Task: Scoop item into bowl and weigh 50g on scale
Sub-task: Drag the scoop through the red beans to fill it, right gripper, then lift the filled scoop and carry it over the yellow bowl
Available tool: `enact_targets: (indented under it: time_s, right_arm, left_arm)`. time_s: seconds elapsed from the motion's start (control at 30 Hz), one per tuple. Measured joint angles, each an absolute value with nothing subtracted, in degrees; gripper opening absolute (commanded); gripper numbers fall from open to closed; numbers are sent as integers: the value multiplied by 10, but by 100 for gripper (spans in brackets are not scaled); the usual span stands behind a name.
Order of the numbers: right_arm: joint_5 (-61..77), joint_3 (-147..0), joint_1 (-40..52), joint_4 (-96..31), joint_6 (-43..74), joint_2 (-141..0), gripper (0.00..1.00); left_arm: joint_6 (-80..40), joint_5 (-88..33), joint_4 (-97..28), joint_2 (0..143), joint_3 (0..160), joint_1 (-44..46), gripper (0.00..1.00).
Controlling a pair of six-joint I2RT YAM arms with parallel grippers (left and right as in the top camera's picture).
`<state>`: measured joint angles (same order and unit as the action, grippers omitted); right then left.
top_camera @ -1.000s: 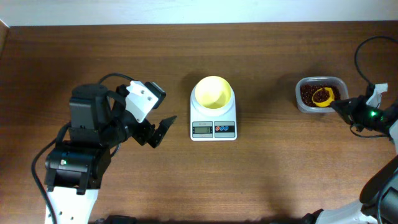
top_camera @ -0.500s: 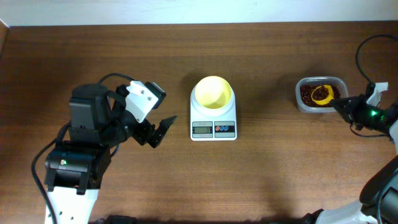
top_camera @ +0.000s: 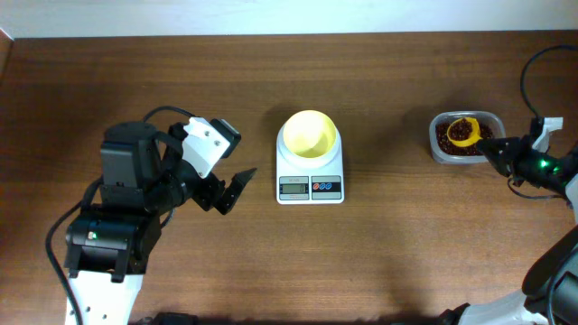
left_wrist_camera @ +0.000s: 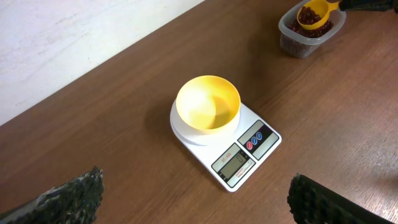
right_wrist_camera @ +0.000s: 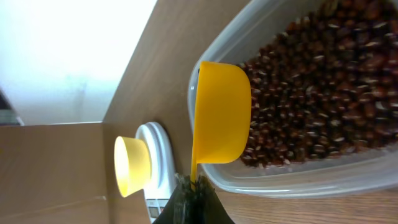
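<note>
The pale yellow bowl (top_camera: pixel 310 134) stands empty on the white scale (top_camera: pixel 310 171) at the table's middle; both show in the left wrist view, bowl (left_wrist_camera: pixel 208 104) and scale (left_wrist_camera: pixel 239 152). The dark red-brown beans (top_camera: pixel 447 137) fill a clear tub (top_camera: pixel 436 149) at the right. My right gripper (top_camera: pixel 502 150) is shut on the handle of a yellow scoop (top_camera: pixel 463 132), whose cup holds beans just above the tub. In the right wrist view the scoop (right_wrist_camera: pixel 221 112) hangs over the beans (right_wrist_camera: pixel 317 93). My left gripper (top_camera: pixel 226 191) is open and empty, left of the scale.
The tub also shows at the top right of the left wrist view (left_wrist_camera: pixel 295 43). A pale wall runs along the table's far edge. A black cable (top_camera: pixel 524 81) loops near the right arm.
The scoop has lifted out of the beans and moved slightly toward the far side of the tub, now carrying beans. The left arm has not moved.
</note>
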<state>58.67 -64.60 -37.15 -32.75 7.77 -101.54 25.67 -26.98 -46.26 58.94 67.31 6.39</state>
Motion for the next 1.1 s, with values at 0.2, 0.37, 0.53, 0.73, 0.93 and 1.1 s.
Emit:
enact_targets:
  time_s: [0.2,0.37,0.53,0.73,0.93,1.1]
  right_arm:
    - [628,-646,-371,-328,78,-1015,4]
    - [649,-646,-365,-328,80,-1015,4]
    - [655,-646,-318,-327,83,-1015,4]
    - [656,-645,-240,-298,109,-1015,4]
    - [659,-644,-165,-201,185,-1015,4]
    - [660,-643,-104,-147,240,-1016,4]
  left_arm:
    - [257,-270,-463,589,673,64,99]
    - [257,-270,-462,589,673,64,99]
    - [257,-270,-462,589,673,64,99]
    - [257,-270,-462,589,673,64,99]
    - [257,-270,-462,589,673,64,98]
    - [257,-270,-463,589,673,64,99]
